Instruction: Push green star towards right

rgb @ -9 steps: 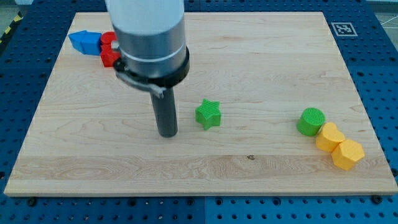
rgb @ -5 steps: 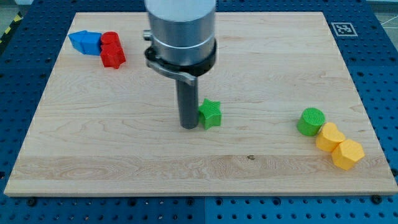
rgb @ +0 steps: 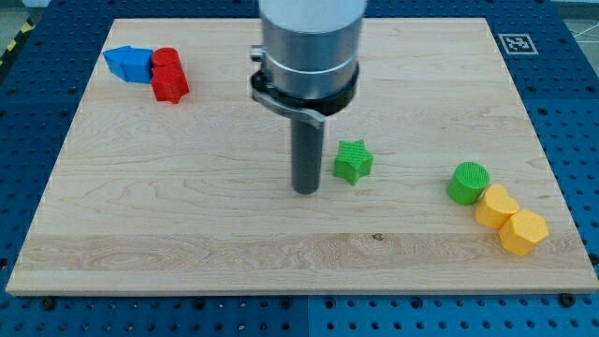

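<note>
The green star lies on the wooden board a little right of the middle. My tip rests on the board just to the star's left and slightly below it, with a small gap between them. The rod rises from the tip into the arm's grey cylinder at the view's top.
A green cylinder stands at the right with two yellow blocks below right of it, the nearer one touching it. Two blue blocks and two red blocks sit at the top left. A printed marker is at the board's top right corner.
My tip moved right across the board, reached the green star and pushed it to the right by about 40 pixels. The other blocks have not moved.
</note>
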